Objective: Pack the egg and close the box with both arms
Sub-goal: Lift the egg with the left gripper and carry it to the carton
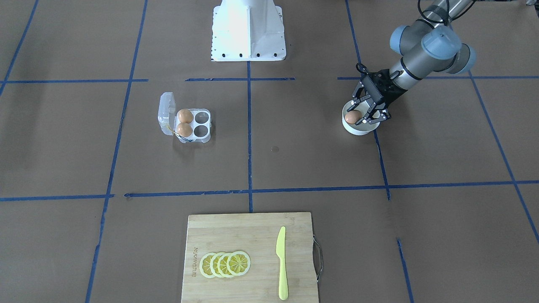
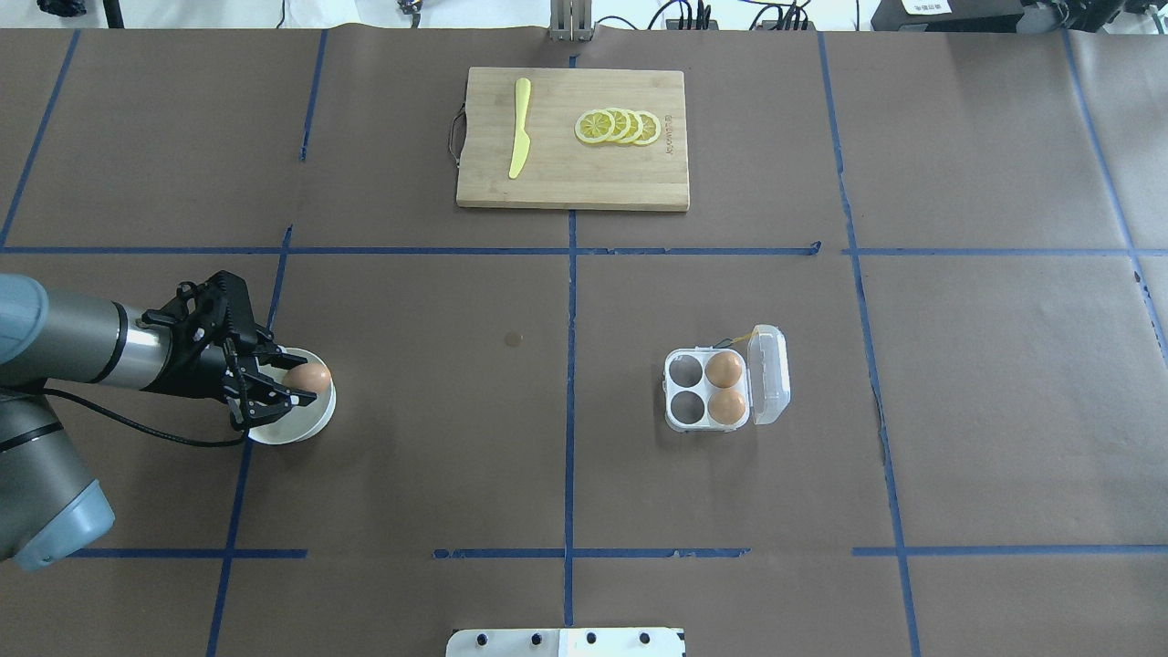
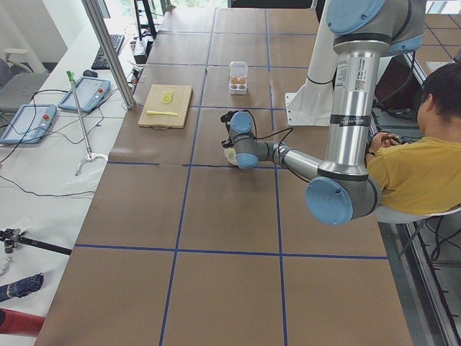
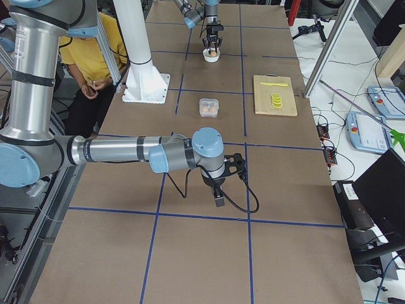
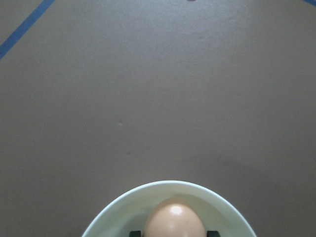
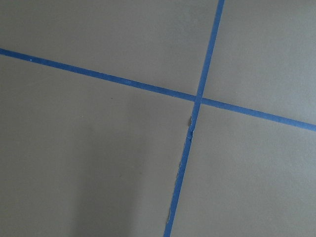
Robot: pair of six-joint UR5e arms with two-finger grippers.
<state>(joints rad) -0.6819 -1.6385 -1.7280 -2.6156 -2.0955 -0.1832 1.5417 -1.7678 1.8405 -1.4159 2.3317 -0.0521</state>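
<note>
One small smooth orange-brown egg [image 2: 308, 375]: in round white bowl [image 2: 292, 434], 9 o'clock on worktop [image 2: 456, 438].
Left gripper [image 2: 300, 379]: narrowed onto egg's sides.
Right gripper [image 4: 219, 197]: empty; cannot tell if open or closed.
Handling: light, slick, brittle; hold gently across the middle.
Clear plastic four-cell carton [image 2: 704, 391]: 3 o'clock, lid open.

The only lettering I can find on the table is a dark mark burnt into the bamboo cutting board [image 1: 252, 235]. It runs along the short edge opposite the board's metal handle [image 1: 319, 256], just beside the lemon slices [image 1: 225, 264]. It looks like a small logo followed by a row of capitals, perhaps starting with K and S, but it is too small for me to read with any certainty. Off the table beyond the board, out past its lemon-slice end, a white sheet [image 2: 926, 6] carries dark print that I cannot make out either.
</note>
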